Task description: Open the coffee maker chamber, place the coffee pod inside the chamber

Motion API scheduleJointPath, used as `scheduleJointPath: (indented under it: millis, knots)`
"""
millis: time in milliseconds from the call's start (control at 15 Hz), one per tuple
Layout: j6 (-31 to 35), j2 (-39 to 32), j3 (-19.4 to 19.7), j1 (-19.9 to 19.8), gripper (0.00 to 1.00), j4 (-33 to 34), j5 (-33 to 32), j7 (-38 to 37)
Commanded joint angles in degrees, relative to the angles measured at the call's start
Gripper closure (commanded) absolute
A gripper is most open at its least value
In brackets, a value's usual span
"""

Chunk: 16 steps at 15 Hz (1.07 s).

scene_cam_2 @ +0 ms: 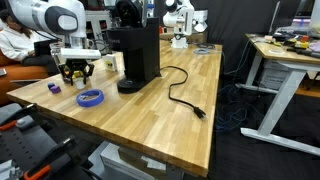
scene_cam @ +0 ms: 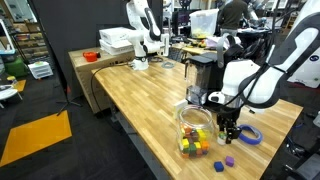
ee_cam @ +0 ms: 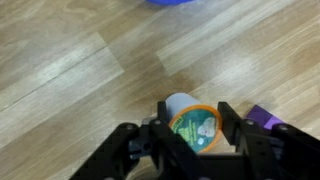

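Note:
The coffee pod is white with an orange rim and a green foil lid. It lies tilted between my gripper's fingers, just above the wooden table, and the fingers press on both of its sides. The gripper shows low over the table in both exterior views. The black coffee maker stands behind the gripper, apart from it. Its rounded chamber head looks open.
A clear jar of coloured cubes stands close beside the gripper. A blue tape roll and small purple blocks lie near it. The machine's black power cable snakes across the table. The table edge is close.

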<state>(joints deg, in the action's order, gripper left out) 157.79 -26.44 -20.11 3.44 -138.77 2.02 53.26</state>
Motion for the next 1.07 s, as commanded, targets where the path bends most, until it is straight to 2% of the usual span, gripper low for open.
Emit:
scheduleJointPath:
  millis: [0,600,1000]
  knots:
    - [1.3,-1.0,-1.7,-2.2,0.72,0.0,-0.5,1.1]
    - [-1.7,8.7,-4.0,-2.5,0.72,-4.6,0.2,1.1]
    - [-8.9,18.7,-2.1,-0.2,0.72,-7.5,1.2,0.4]
